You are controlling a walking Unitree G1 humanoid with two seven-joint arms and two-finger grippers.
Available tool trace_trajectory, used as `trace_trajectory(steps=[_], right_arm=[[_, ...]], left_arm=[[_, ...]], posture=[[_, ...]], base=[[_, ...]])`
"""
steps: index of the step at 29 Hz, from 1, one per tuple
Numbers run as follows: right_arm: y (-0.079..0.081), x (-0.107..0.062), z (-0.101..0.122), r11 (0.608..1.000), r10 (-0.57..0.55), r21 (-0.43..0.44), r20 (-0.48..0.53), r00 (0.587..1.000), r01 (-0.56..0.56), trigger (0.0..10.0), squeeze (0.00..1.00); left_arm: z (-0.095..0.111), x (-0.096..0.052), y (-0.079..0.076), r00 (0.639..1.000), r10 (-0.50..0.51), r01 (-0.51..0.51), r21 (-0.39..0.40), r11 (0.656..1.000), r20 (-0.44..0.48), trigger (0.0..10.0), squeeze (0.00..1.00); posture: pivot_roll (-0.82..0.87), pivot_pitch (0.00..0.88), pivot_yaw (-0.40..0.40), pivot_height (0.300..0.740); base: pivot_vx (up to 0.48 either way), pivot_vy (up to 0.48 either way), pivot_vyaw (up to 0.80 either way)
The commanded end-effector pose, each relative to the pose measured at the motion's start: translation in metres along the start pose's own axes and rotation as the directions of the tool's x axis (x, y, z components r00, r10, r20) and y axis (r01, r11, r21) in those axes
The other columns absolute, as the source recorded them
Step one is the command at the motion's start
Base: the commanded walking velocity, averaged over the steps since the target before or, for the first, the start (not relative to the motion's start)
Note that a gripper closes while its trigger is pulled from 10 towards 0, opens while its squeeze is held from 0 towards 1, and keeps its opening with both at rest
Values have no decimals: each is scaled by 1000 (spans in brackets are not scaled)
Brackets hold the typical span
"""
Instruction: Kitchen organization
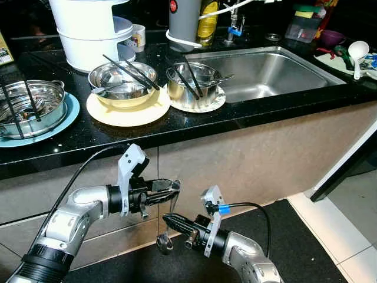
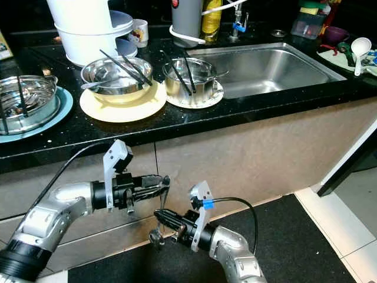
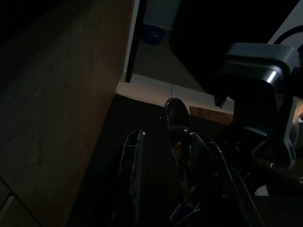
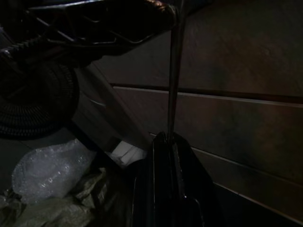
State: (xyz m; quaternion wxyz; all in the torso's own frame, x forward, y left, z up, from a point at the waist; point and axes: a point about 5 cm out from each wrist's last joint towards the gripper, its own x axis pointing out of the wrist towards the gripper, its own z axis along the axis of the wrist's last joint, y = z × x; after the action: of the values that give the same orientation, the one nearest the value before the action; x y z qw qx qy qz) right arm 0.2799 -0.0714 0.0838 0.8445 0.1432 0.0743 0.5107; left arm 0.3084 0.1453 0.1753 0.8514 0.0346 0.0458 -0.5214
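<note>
- Steel spoon [image 1: 169, 218]: you have it hanging nearly upright in front of the cabinet face, below the counter edge, long axis vertical, handle end up and bowl end down.
- Your left gripper [image 1: 172, 187] is open around the top of the handle; your right gripper [image 1: 168, 220] is closed on the shaft lower down, just above the bowl. Only the right one holds the spoon.
- In the right wrist view the handle [image 4: 173, 85] runs straight up from between the dark fingers to the other gripper.
- On the black stone counter [image 1: 247, 112] you have three steel containers, each on its own plate: a pot [image 1: 26, 109] on a blue plate [image 1: 66, 118], a bowl [image 1: 122, 82] on a yellow plate [image 1: 126, 112], and a smaller bowl [image 1: 194, 82] on a pale patterned plate [image 1: 215, 103].
- Black chopsticks lie across or stand in all three; the two bowls also hold a spoon each.
- Right of the bowls sits a steel sink [image 1: 265, 68], with a tap and bottles behind it.
- Behind the yellow plate stands a large white appliance [image 1: 88, 29]; at the far right a white ladle [image 1: 357, 53] rests on a tray.
- Below you: beige cabinet fronts [image 1: 253, 159], a dark mat [image 1: 294, 236] and pale floor tiles [image 1: 353, 206].
</note>
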Motion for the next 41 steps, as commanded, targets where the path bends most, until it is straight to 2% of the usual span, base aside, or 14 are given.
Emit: trace_trajectory(steps=[1, 12, 16, 21, 24, 28, 29, 30, 32, 33, 34, 35, 36, 41], right_arm=[[2, -2, -4, 999, 22, -33, -38, 999, -23, 0, 0], [0, -17, -27, 999, 14, -34, -142, 990, -19, 0, 0], [-6, -24, -28, 999, -38, -31, -134, 990, 34, 0, 0], [-27, -36, -36, 966, -248, -113, -171, 954, 231, 0, 0], [-45, -51, -55, 878, -468, -261, -281, 838, 402, 0, 0], [-55, -60, -63, 792, -606, -310, -301, 736, 526, 0, 0], [-59, -65, -65, 741, -671, -296, -287, 684, 603, 0, 0], [-59, -65, -65, 741, -671, -296, -287, 684, 603, 0, 0], [-66, -73, -66, 636, -770, -238, -256, 585, 734, 0, 0], [-66, -73, -66, 636, -770, -238, -256, 585, 734, 0, 0], [-68, -77, -67, 582, -810, -197, -220, 543, 789, 0, 0], [-67, -80, -71, 553, -827, -138, -208, 522, 822, 4196, 0], [-66, -81, -74, 537, -836, -111, -202, 510, 836, 10000, 0], [-59, -79, -85, 554, -826, -157, -229, 516, 817, 10000, 0]], left_arm=[[-1, -3, 3, 1000, 19, -19, -2, 1000, -3, 10000, 0], [16, -12, 20, 991, 115, -117, 28, 993, 75, 10000, 0], [12, -14, 22, 992, 122, -123, 33, 992, 26, 10000, 0], [-15, -9, 13, 976, 120, -111, 60, 992, -180, 10000, 0], [-52, 1, -3, 913, 147, -137, 52, 989, -381, 10000, 0], [-79, 8, -5, 856, 266, -286, 24, 958, -444, 10000, 0], [-91, 10, -4, 819, 351, -399, -10, 917, -454, 10000, 0], [-91, 10, -4, 819, 351, -399, -10, 917, -454, 10000, 0], [-115, 9, -5, 739, 482, -573, -63, 817, -471, 10000, 0], [-115, 9, -5, 739, 482, -573, -63, 817, -471, 10000, 0], [-134, 3, -6, 678, 536, -654, -79, 753, -502, 10000, 0], [-150, -1, -13, 645, 538, -690, -110, 716, -543, 10000, 0], [-161, -3, -19, 633, 537, -704, -126, 699, -557, 10000, 0], [-179, -7, -29, 622, 545, -717, -131, 684, -562, 10000, 0]], posture=[[-83, 127, -27, 740], [-78, 118, -23, 740], [-82, 118, -20, 740], [-85, 120, -15, 740], [-77, 134, -4, 740], [-80, 137, 1, 740], [-80, 137, 1, 740], [-80, 137, 1, 740], [-79, 148, 9, 740], [-79, 148, 9, 740], [-79, 148, 9, 740], [-79, 154, -6, 740], [-75, 155, -10, 740], [-80, 158, -19, 740]], base=[[0, 0, 0], [0, 0, 0], [0, 0, 0], [0, 0, 0], [0, 0, 0], [0, 0, 0], [0, 0, 0], [0, 0, 0], [0, 0, 0], [0, 0, 0], [0, 0, 0], [0, 0, 0], [0, 0, 0], [0, 0, 0]])
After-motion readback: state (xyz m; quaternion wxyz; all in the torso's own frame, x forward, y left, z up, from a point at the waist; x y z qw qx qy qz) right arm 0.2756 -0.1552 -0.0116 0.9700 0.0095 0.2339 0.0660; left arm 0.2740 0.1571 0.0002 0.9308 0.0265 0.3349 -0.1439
